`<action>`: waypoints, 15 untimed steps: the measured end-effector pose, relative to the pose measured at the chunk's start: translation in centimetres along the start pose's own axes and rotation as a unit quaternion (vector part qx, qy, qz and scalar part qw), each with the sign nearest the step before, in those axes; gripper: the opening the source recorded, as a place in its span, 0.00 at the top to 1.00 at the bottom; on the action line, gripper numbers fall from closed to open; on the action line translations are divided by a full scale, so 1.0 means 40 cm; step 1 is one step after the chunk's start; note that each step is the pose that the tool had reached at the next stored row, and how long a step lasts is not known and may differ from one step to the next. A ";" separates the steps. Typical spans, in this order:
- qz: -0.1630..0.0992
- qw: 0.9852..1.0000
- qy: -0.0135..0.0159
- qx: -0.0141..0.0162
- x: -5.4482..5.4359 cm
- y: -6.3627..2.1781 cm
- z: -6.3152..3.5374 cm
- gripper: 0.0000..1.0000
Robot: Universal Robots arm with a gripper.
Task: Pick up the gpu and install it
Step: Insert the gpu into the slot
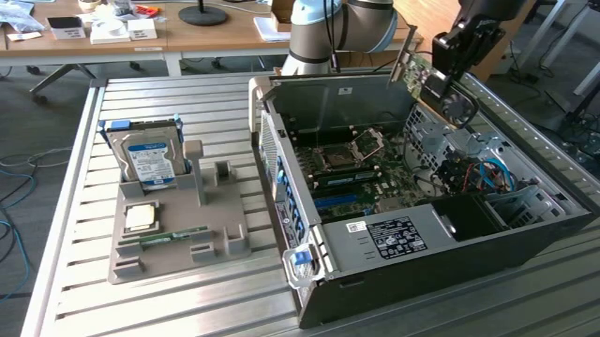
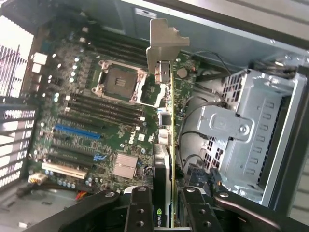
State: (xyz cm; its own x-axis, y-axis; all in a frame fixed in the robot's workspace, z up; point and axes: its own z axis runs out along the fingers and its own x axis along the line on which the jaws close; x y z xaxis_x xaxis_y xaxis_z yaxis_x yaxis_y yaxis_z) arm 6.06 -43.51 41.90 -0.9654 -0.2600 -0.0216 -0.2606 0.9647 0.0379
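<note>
My gripper [image 1: 435, 78] is shut on the gpu [image 1: 454, 105], holding it in the air over the back right of the open computer case [image 1: 422, 239]. The green card hangs edge-on, its round black fan facing the exterior camera and its silver bracket [image 1: 405, 62] pointing toward the case's rear wall. In the wrist view the gpu [image 2: 166, 140] runs as a thin green edge from between the fingers [image 2: 140, 210] out to the bracket [image 2: 161, 46]. It sits well above the motherboard [image 2: 96, 111], whose blue slot [image 2: 77, 131] lies off to one side.
A grey fixture tray [image 1: 178, 253] beside the case carries a hard drive [image 1: 150, 158], a processor chip [image 1: 140, 216] and a RAM strip [image 1: 173, 237]. Inside the case are the empty CPU socket [image 2: 118, 82], a metal drive cage [image 2: 241, 130] and loose cables [image 1: 483, 175].
</note>
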 end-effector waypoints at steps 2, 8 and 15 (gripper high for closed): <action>-0.017 1.000 0.001 0.000 0.000 0.000 0.000 0.73; -0.069 0.998 0.003 -0.001 0.000 0.000 0.001 0.73; -0.126 0.992 0.005 -0.002 0.000 0.000 0.002 0.73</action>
State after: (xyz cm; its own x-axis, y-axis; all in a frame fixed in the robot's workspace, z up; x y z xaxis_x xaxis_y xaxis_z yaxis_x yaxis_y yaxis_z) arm 6.06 -43.51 41.84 -0.8699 -0.4928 -0.0212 -0.4933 0.8691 0.0367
